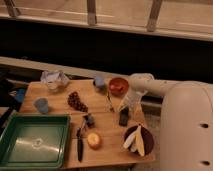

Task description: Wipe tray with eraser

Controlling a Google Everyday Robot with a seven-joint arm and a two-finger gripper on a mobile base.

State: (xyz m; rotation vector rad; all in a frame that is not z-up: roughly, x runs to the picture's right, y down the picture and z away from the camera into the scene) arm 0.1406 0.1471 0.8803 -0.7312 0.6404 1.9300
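Note:
The green tray (38, 118) lies at the front left of the wooden table, shallow and glossy inside. The eraser (123, 118), a small dark block, lies flat on the table right of centre, well away from the tray. My gripper (127, 105) hangs from the white arm that reaches in from the right. It is directly over the eraser's far end, very close to it or touching it. The gripper's tips are in view.
A black-handled knife (80, 146) and an orange fruit (93, 141) lie just right of the tray. A dark plate (145, 145) with pale food sits at the front right. Behind are a red bowl (118, 86), grapes (76, 101), two blue cups (41, 105) and a crumpled bag (54, 80).

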